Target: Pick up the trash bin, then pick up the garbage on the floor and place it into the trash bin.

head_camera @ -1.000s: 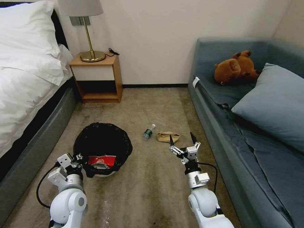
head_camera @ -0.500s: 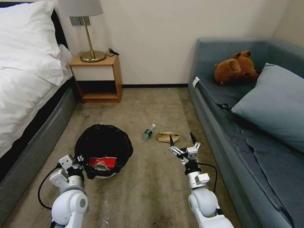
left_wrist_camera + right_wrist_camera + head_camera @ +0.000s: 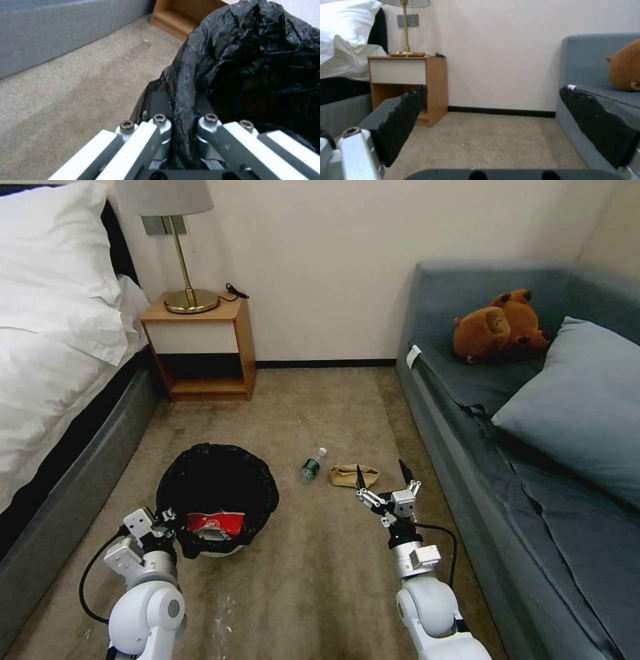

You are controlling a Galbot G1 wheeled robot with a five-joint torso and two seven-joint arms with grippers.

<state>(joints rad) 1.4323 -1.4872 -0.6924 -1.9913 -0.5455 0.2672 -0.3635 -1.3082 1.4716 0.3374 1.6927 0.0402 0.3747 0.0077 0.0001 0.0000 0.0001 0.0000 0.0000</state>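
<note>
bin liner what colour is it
Black, crinkled plastic bin liner, folded over the rim; clearest in the left wrist view.

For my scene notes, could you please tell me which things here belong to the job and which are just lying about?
Job: trash bin, red-and-white wrapper inside it, green bottle, brown paper bag, left gripper, right gripper.
Lying about: lamp, nightstand, plush toy, cushion.

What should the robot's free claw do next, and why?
Probably reach forward and down to the brown paper bag. The right claw hangs open just short of it, holding nothing, and the bag lies on the carpet beside the green bottle. The left claw is shut on the trash bin rim, where a red-and-white wrapper already lies.
</note>
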